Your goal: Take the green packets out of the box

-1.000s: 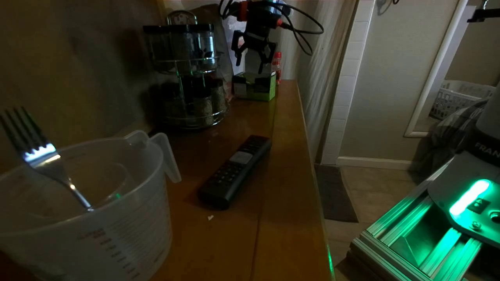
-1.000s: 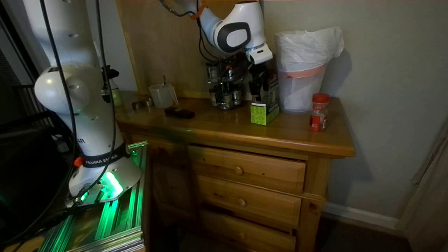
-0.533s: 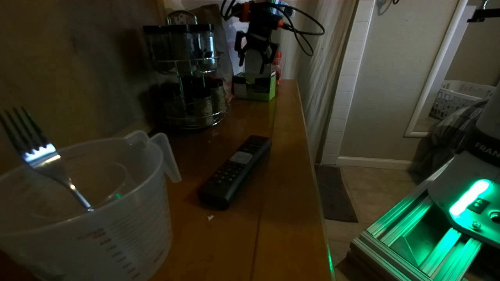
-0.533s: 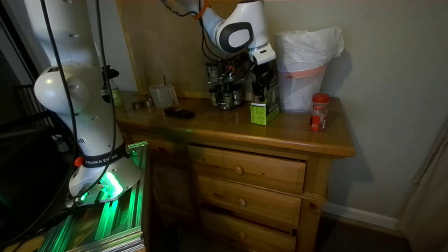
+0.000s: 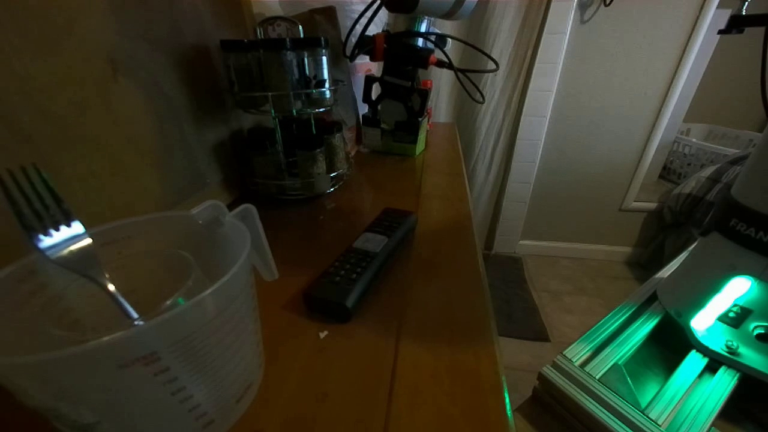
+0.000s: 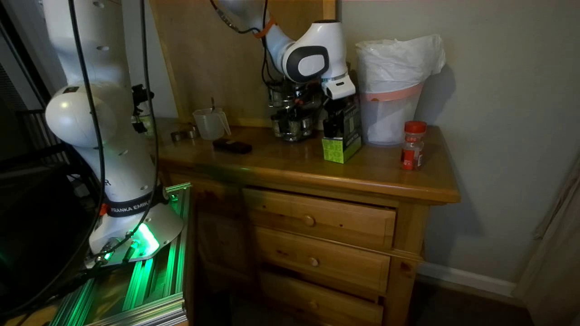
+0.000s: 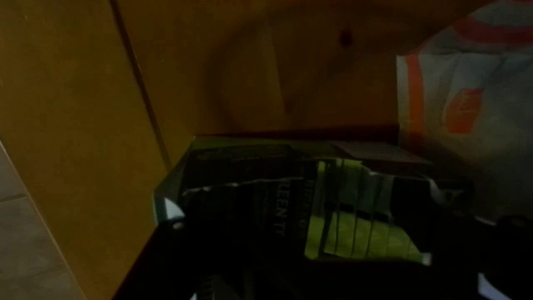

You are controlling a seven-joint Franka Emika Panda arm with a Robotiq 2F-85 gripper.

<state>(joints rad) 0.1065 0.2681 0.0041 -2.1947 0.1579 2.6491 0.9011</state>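
The box (image 7: 245,143) is a dark and green tea carton with a torn-open top. It stands on the dresser and shows in both exterior views (image 5: 410,146) (image 6: 334,150). The green packets (image 7: 362,235) are pale yellow-green sachets standing in a row inside it, in the right half in the wrist view. They are hidden in both exterior views. My gripper (image 7: 312,218) points down with its fingers at the box's opening, spread wide. One dark fingertip is at the right end of the packets; the other is at the left, in deep shadow. The gripper also shows in both exterior views (image 5: 390,125) (image 6: 333,129).
A spice rack (image 5: 294,120) and a lined white bin (image 6: 392,104) stand close to the box. A red-capped jar (image 6: 413,147) is near the dresser's (image 6: 290,170) end. A black remote (image 5: 363,264) and a measuring jug (image 5: 198,336) with a fork lie farther along.
My gripper has come down from above the box to its opening, with the fingers still apart. The box has shifted very slightly.
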